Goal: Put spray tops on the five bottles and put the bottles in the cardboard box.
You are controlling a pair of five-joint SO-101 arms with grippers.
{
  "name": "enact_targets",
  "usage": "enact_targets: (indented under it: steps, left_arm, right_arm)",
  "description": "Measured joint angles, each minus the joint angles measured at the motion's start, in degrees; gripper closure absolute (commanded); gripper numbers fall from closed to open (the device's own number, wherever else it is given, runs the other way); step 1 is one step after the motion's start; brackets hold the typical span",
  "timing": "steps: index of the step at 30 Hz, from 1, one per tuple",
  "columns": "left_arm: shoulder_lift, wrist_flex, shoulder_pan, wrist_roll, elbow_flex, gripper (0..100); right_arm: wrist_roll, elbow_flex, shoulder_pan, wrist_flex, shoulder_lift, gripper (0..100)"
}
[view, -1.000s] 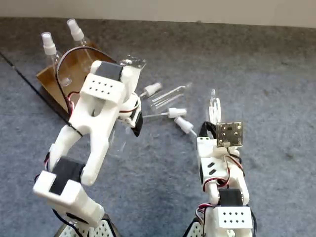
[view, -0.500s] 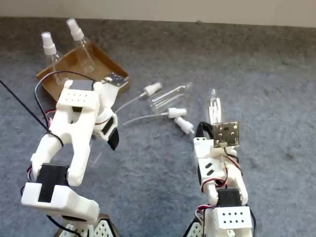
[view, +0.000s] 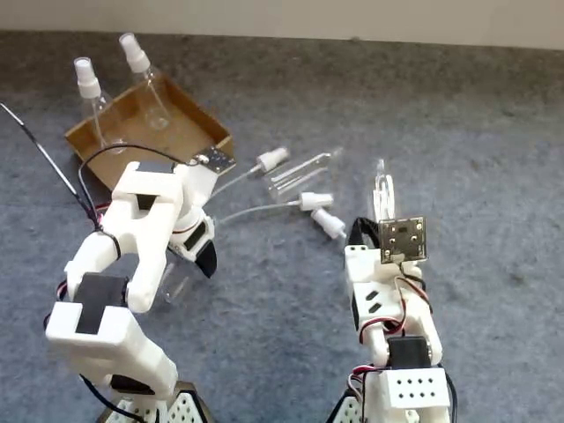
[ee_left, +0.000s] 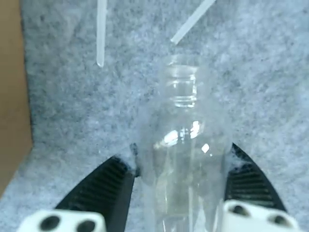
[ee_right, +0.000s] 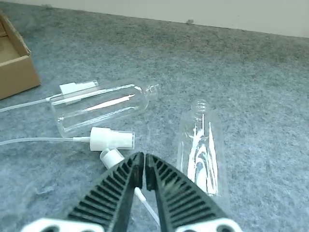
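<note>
Bottle [ee_left: 181, 121], left gripper [ee_left: 182, 151] spread around it

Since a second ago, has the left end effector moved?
Yes. In the high view the left end effector has drawn back from the loose spray tops, down over a bottle on the carpet.

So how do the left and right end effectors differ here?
The left end effector is open astride a capless bottle; the right end effector is shut and empty. Left is by the cardboard box, right by the loose spray tops. Both have black ribbed fingers.
</note>
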Motion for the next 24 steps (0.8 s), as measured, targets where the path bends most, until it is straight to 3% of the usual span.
enact_targets:
  steps: [17, 22, 24]
  left_arm:
    - [-9.1, 0.1, 0.0, -0.2, 0.1, 75]
    - [-9.1, 0.1, 0.1, -0.2, 3.9, 63]
    - [-9.1, 0.1, 0.3, -0.2, 4.4, 63]
  right_arm:
    - [0.0, 0.0, 0.0, 0.0, 0.0, 99.4]
    - [0.0, 0.0, 0.0, 0.0, 0.0, 99.4]
    - [0.0, 0.0, 0.0, 0.0, 0.0, 99.4]
